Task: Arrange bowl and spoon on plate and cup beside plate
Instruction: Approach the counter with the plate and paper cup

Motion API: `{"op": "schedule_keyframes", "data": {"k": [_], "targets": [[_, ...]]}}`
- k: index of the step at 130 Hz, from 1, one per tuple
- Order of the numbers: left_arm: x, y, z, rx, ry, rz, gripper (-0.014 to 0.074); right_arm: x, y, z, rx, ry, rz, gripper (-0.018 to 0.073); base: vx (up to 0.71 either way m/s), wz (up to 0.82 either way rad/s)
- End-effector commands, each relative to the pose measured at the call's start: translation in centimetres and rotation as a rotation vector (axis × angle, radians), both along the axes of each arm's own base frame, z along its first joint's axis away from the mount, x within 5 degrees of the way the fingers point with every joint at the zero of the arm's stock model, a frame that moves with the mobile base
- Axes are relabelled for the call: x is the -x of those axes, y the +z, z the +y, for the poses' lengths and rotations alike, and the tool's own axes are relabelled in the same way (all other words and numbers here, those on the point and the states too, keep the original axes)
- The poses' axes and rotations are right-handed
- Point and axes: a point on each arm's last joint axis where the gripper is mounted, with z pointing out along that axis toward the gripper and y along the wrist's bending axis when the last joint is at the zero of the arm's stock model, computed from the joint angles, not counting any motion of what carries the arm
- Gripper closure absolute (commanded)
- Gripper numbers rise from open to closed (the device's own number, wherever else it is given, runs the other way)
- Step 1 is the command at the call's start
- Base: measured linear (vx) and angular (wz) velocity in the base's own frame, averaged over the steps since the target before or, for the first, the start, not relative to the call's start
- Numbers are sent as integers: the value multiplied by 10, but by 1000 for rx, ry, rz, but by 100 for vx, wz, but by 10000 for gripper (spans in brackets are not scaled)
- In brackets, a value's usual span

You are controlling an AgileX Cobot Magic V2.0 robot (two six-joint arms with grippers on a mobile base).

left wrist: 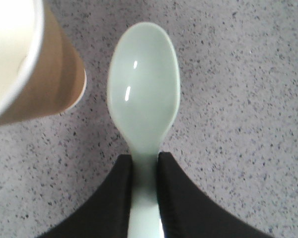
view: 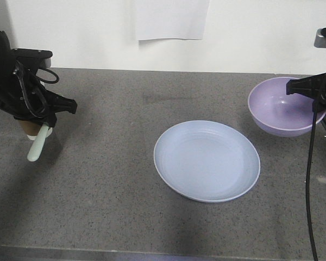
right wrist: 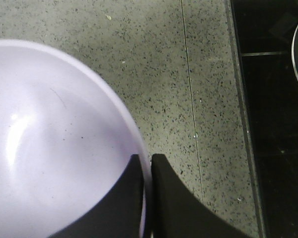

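Note:
The pale blue plate (view: 206, 161) lies bare in the middle of the grey counter. At the far left my left gripper (view: 43, 128) (left wrist: 145, 163) is shut on the handle of the mint-green spoon (view: 37, 145) (left wrist: 144, 91), whose scoop hangs well above the counter. The brown paper cup (view: 28, 126) (left wrist: 25, 69) stands right beside the spoon, mostly hidden behind the left arm in the front view. At the right, my right gripper (view: 317, 103) (right wrist: 147, 163) is shut on the rim of the lavender bowl (view: 285, 106) (right wrist: 54, 144), one finger inside and one outside.
A white sheet of paper (view: 171, 19) hangs on the back wall. The counter's right edge (right wrist: 238, 124) runs close to the bowl, with a dark drop beyond it. The counter's front edge (view: 152, 253) is near the bottom of the front view.

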Motion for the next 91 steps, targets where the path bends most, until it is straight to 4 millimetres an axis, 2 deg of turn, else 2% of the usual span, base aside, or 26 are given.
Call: {"op": "schedule_keyframes", "data": {"k": [1, 91], "targets": [[5, 27, -2, 19, -5, -108, 603, 5, 25, -2, 18, 8, -112, 564, 7, 2], [5, 27, -2, 19, -5, -108, 603, 5, 25, -2, 18, 8, -112, 564, 5, 1]]}}
